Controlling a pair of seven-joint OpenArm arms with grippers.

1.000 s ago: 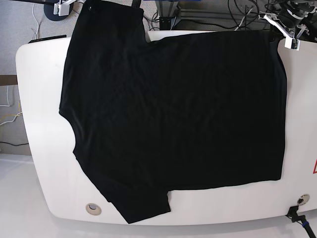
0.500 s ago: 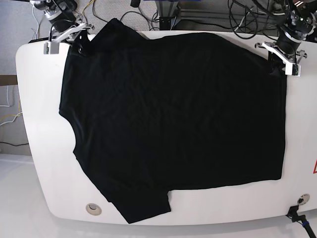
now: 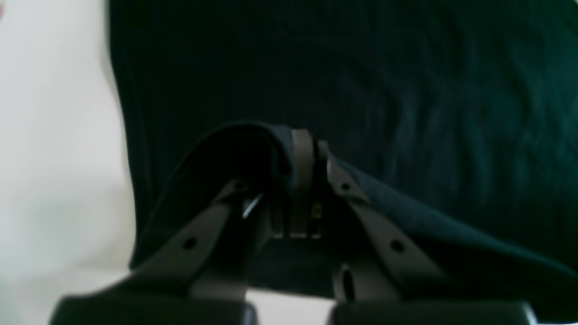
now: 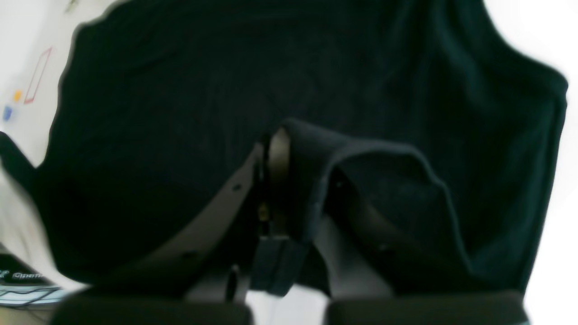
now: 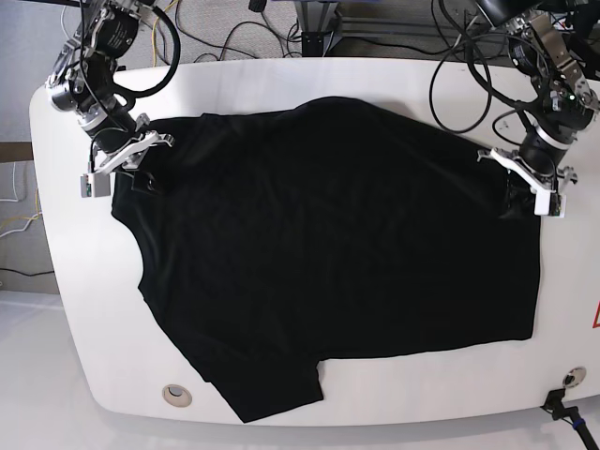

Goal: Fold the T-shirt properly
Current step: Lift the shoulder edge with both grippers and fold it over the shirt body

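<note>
Both grippers, left (image 5: pixel 536 190) and right (image 5: pixel 120 167), clamped on the T-shirt (image 5: pixel 328 253), have dragged its far edge forward over the table (image 5: pixel 56 234), starting the first fold.

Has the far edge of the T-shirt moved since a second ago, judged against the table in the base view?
Yes. The T-shirt no longer overhangs the table's far rim; both shut grippers, left and right, have drawn that edge toward the camera.

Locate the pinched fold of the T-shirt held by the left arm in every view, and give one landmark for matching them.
Base: right side, where the left end effector grips the T-shirt edge.
Left wrist: centre, a fold bunched between the closed fingers.
Right wrist: not in it; that fold belongs to the right end effector.
Shared landmark: the white table beside the black cloth.
</note>
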